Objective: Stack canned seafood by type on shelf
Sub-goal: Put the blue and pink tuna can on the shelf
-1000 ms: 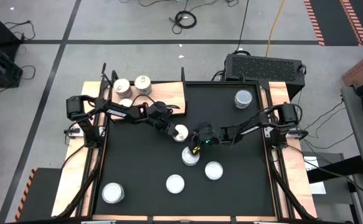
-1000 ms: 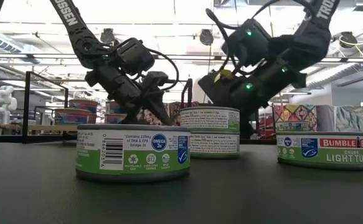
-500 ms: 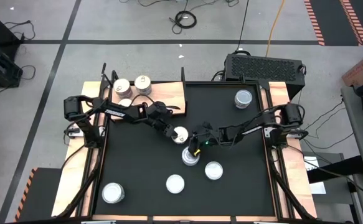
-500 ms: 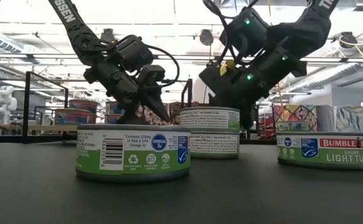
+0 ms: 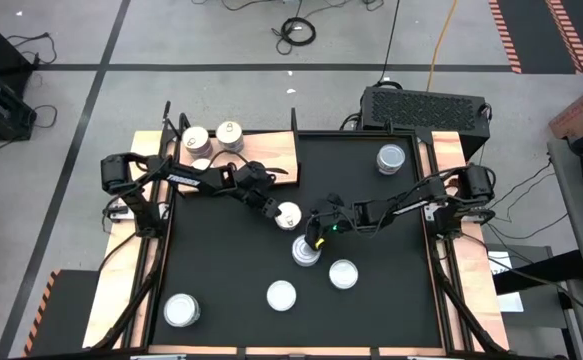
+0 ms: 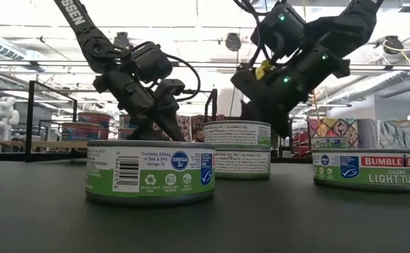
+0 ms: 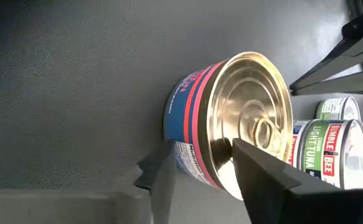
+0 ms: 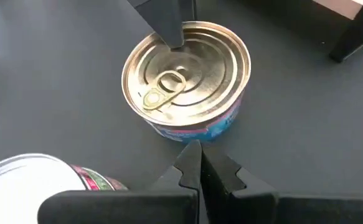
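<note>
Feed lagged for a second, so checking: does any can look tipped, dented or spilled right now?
Nothing stands out. The gold-top can sits upright and undented on the mat, with the left gripper around it. The stacked pair sits square, and the other cans I can see stand flat. The cans on the shelf look upright too.

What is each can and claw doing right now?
Gold-top can: upright on the black mat, sealed.
Left claw: down at the gold-top can.
Right claw: shut, empty, hovering near that can.
Green-label stack: two cans, one on the other.
Shelf cans: more than three, upright on the shelf.
Loose cans: four, upright, unstacked.
</note>
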Controlling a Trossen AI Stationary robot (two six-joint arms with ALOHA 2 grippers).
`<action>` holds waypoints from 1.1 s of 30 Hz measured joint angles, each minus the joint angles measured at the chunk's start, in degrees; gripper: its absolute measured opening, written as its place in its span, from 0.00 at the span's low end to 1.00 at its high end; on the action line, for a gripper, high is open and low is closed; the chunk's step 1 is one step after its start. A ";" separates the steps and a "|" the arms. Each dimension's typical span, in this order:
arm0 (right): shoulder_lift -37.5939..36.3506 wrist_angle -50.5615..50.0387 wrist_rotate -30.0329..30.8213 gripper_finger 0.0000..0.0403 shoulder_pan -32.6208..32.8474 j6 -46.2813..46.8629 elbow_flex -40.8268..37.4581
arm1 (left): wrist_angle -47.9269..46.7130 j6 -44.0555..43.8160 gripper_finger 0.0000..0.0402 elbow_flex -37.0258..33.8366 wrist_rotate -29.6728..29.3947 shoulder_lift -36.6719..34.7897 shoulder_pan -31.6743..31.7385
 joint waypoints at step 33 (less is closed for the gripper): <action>-1.45 -0.88 -0.08 0.00 0.00 -0.86 -0.02 | -3.14 -1.51 0.01 -0.15 1.73 -6.81 0.11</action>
